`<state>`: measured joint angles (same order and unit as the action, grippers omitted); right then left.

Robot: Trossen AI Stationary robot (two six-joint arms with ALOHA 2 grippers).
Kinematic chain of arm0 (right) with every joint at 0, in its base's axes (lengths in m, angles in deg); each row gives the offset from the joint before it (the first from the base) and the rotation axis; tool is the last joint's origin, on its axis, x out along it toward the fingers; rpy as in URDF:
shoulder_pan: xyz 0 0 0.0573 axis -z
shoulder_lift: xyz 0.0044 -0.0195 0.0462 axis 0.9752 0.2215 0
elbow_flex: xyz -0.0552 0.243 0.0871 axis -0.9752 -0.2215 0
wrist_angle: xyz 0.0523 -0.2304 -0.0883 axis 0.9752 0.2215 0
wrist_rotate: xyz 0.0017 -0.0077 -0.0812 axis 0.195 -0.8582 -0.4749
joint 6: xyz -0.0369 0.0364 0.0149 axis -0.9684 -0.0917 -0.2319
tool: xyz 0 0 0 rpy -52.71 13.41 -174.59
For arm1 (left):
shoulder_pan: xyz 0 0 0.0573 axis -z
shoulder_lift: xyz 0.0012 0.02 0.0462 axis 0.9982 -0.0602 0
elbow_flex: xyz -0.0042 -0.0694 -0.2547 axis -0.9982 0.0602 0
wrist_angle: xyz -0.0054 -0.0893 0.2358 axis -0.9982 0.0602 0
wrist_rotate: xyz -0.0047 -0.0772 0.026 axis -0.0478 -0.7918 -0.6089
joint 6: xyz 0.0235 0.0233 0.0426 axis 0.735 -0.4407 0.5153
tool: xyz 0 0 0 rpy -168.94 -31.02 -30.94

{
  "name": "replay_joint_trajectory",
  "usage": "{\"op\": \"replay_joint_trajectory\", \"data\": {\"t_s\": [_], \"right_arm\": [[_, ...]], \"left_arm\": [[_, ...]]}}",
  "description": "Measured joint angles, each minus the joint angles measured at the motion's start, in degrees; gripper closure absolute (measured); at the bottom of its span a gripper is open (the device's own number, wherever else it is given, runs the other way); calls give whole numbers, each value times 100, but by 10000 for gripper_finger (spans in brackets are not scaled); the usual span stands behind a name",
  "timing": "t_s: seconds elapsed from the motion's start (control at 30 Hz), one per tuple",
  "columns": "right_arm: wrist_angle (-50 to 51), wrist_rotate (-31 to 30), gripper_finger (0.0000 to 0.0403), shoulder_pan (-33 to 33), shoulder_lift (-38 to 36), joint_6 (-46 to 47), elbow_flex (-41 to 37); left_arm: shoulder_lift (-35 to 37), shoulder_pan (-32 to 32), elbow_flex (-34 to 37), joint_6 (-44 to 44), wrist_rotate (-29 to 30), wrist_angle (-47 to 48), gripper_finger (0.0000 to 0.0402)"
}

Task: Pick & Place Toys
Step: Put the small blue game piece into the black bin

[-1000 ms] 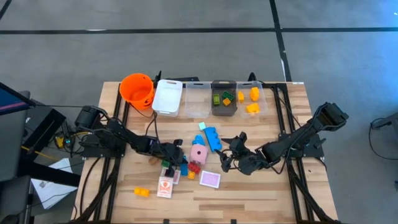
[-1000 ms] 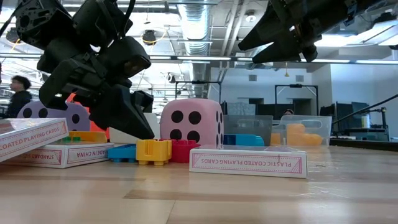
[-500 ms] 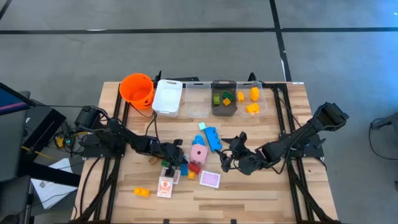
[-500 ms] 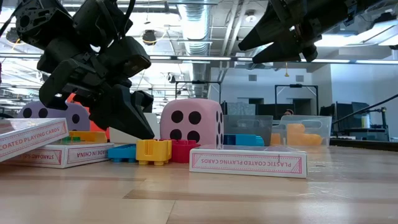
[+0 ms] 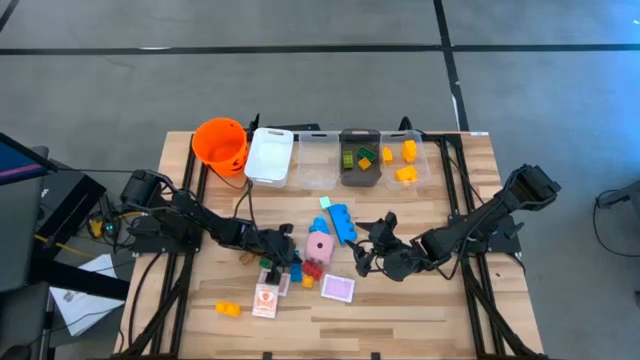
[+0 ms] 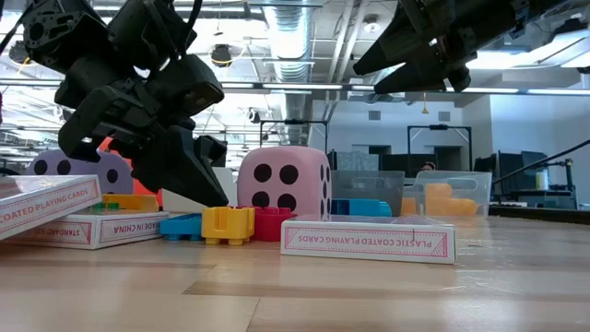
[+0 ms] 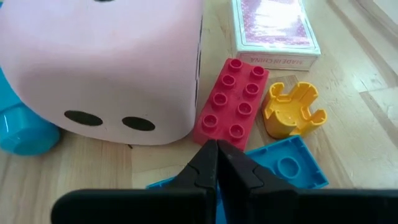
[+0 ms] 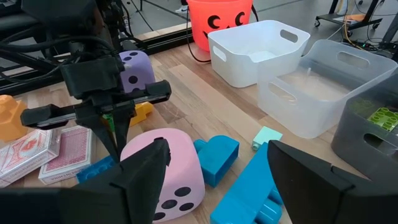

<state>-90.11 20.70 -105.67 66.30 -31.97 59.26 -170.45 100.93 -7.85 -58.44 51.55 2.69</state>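
A: Any writing by the pink die [image 6: 283, 182]?
B: The card box [image 6: 369, 242] in front reads "PLASTIC COATED PLAYING CARDS".
A: Grippers?
B: Left gripper [image 7: 217, 163] pinched closed beside the die; right gripper [image 8: 214, 168] spread, empty.

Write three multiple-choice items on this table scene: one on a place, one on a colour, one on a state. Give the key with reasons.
1. Where does the orange bucket stand?
A. Left end of the bin row
B. Among the bricks
C. Right end of the row

2. What colour is the flat eight-stud brick touching the pink die?
A. Green
B. Red
C. Yellow

3. How is the left hand?
A. Open wide
B. Shut on the die
C. Shut, holding nothing

Key: 1 A, the high view shows it just left of the white bin. 2 B, the left wrist view shows it red. 3 C, the fingers meet with nothing between them.
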Motion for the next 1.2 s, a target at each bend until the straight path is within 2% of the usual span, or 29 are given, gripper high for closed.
{"op": "replay_joint_trajectory", "data": {"t_s": [0.47,0.63,0.83,1.03,1.2], "right_arm": [[1,0,132,0,0,2,0],[2,0,132,0,2,1,0],[2,0,132,0,2,2,0],[2,0,132,0,2,2,0],[7,0,132,0,2,0,0]], "left_arm": [[25,1,-15,-807,79,488,401],[21,-11,-9,-985,802,474,401],[0,-39,4,-1163,2088,542,401],[-10,-251,11,-1600,2840,630,401],[-10,-492,11,-2095,2983,600,401]]}}
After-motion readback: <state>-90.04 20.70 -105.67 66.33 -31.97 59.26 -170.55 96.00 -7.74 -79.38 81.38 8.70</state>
